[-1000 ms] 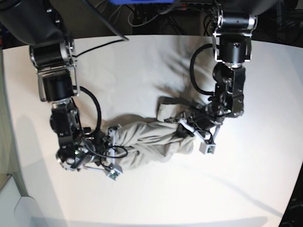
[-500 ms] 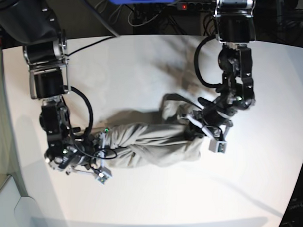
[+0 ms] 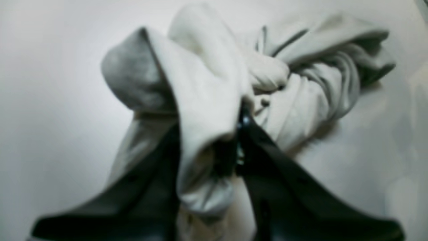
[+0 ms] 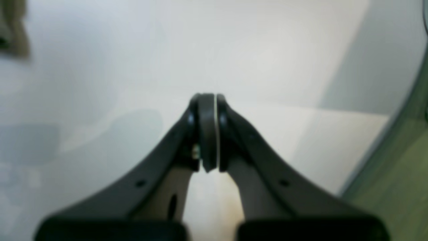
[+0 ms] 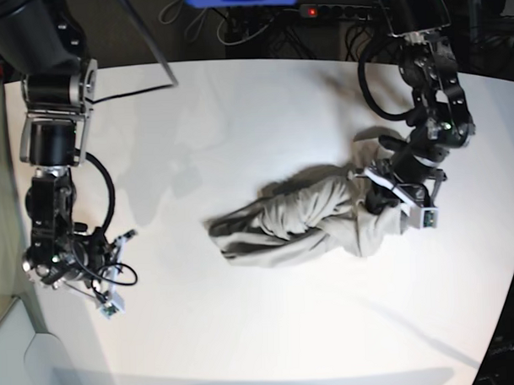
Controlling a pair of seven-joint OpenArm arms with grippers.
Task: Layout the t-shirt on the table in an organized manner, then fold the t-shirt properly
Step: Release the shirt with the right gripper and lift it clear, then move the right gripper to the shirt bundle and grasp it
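The t-shirt (image 5: 313,220) lies near the middle of the table (image 5: 237,117), bunched into a long, twisted roll of soft grey-beige cotton, deeply creased and rope-like. One end tapers toward nine o'clock and rests on the smooth white tabletop; the other end rises a little toward three o'clock, where the left gripper (image 5: 384,196) has it. Seen from the left wrist, the black, smooth, wedge-shaped fingers (image 3: 267,160) are pinched on a thick fold of the cloth (image 3: 200,100), which drapes over the tips in a rounded hood, the rest trailing away in loose, ribbed wrinkles toward two o'clock.

The right gripper (image 5: 116,278) sits well apart from the shirt, out at about eight o'clock on the table near its straight edge. From its own wrist camera the two curved black fingers (image 4: 187,134) meet tip to tip, their rounded pads pressed together with nothing between them (image 4: 208,127), above bare, glossy white surface (image 4: 267,50). Thin black cables loop around that arm's lower joints.
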